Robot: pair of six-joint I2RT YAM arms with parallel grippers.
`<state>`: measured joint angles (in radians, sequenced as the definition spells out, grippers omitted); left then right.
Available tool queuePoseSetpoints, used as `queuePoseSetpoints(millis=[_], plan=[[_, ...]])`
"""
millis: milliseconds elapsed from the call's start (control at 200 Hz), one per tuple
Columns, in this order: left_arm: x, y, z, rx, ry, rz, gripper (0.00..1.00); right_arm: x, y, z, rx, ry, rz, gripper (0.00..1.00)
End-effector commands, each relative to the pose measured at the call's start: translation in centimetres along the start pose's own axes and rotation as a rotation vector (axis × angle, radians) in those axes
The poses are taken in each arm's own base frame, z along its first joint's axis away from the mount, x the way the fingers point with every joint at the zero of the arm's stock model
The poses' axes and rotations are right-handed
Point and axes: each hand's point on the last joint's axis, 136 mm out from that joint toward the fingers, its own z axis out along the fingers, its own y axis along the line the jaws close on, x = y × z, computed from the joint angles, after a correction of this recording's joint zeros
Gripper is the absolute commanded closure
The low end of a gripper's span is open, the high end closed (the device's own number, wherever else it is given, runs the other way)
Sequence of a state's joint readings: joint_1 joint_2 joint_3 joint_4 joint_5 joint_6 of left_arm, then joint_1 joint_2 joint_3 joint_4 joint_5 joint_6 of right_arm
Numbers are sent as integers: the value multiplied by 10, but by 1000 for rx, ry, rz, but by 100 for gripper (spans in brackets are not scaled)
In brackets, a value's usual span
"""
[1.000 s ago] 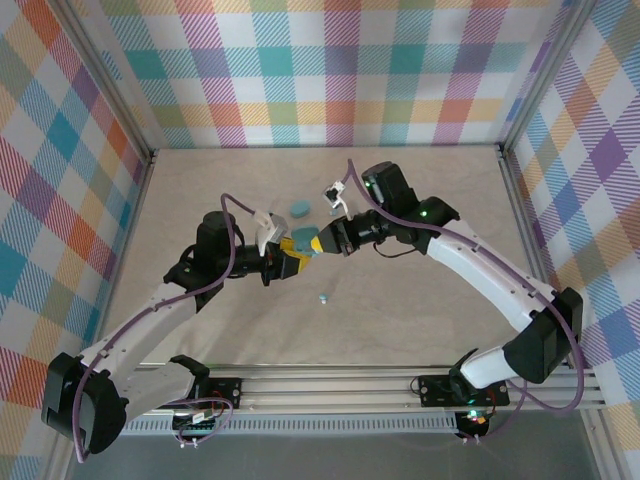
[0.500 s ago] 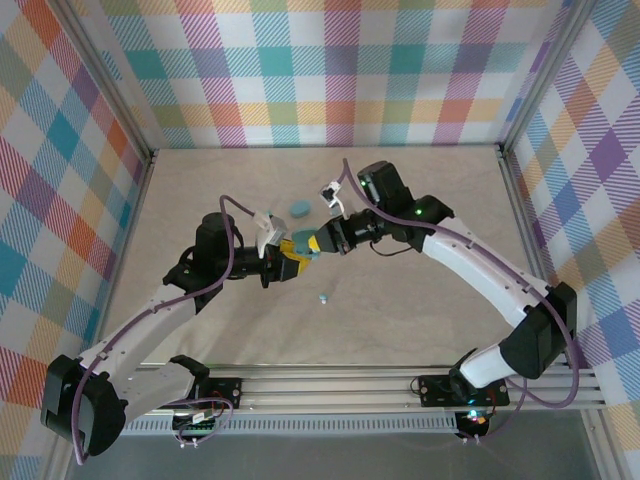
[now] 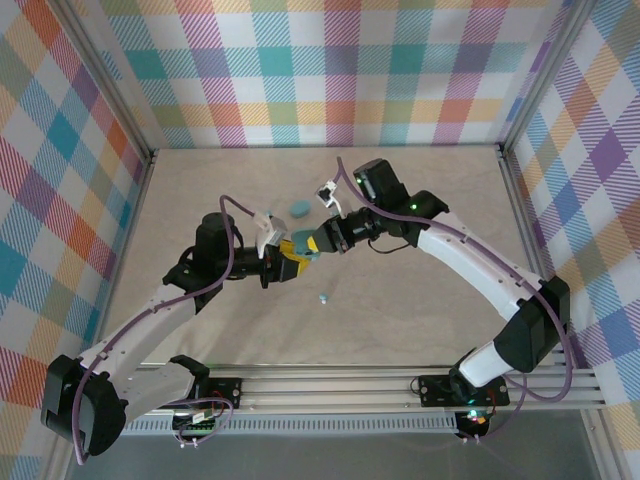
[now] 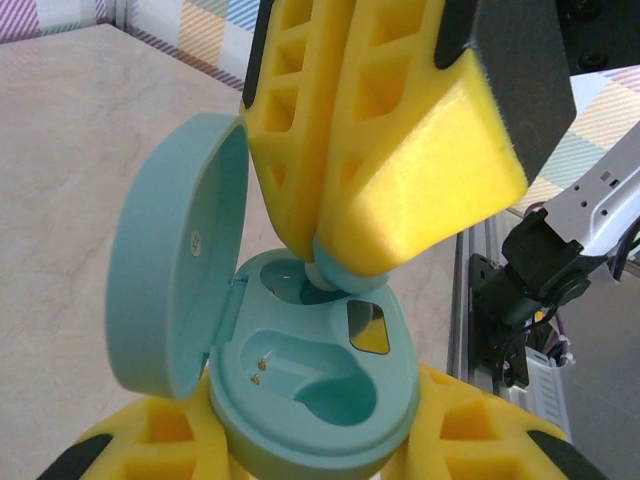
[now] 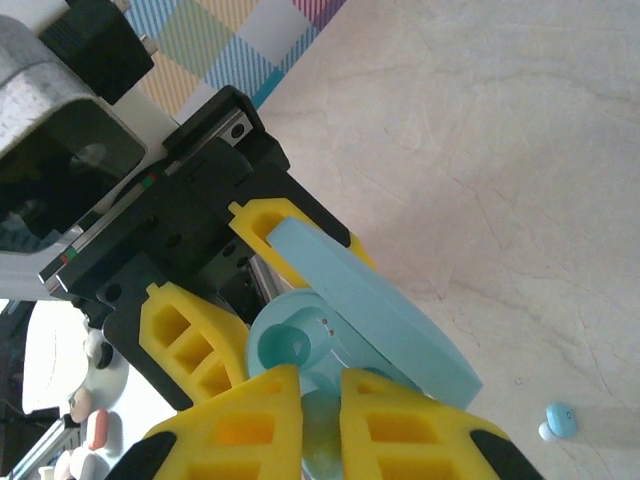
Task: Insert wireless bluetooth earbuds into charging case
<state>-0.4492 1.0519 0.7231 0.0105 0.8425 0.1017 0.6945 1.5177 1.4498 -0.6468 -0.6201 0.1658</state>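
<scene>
Earbud [image 4: 342, 276]: small, rounded, pale teal, pinched in your right claw [image 5: 320, 408] | sits at the far socket of the charging case [image 4: 330, 400], directly beyond the claw tips | your left claw [image 3: 288, 262] grips the case, lid open | spare earbud [image 3: 323, 298] on the desk [image 3: 430, 300]

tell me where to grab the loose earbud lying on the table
Probably the rounded teal body of the loose earbud, pinched across its width from straight above. It lies low on the flat table with open space around it. Its small white tip pokes out to one side, so close on the body, not the tip.
</scene>
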Motion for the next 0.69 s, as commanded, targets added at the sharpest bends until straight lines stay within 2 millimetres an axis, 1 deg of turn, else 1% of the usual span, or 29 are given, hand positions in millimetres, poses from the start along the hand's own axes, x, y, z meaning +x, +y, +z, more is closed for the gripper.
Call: queuePoseSetpoints(millis=[0,105,260,420,535,690], plan=[[-18,-17,-4,68,-53,84,100,18,-1,5,-14,84,3,84],[-18,-18,-5,67,-56,85,100,20,0,4,-15,94,-2,80],[-21,-19,-5,68,-64,89,100,15,1,4,-15,87,-8,72],[-22,-19,-5,71,-66,86,100,10,2,5,-22,80,-9,69],[-22,-19,-5,69,-68,86,100,7,2,5,-20,76,-10,65],[-22,-18,-4,73,-68,81,100,5,2,4,-11,72,-12,63]])
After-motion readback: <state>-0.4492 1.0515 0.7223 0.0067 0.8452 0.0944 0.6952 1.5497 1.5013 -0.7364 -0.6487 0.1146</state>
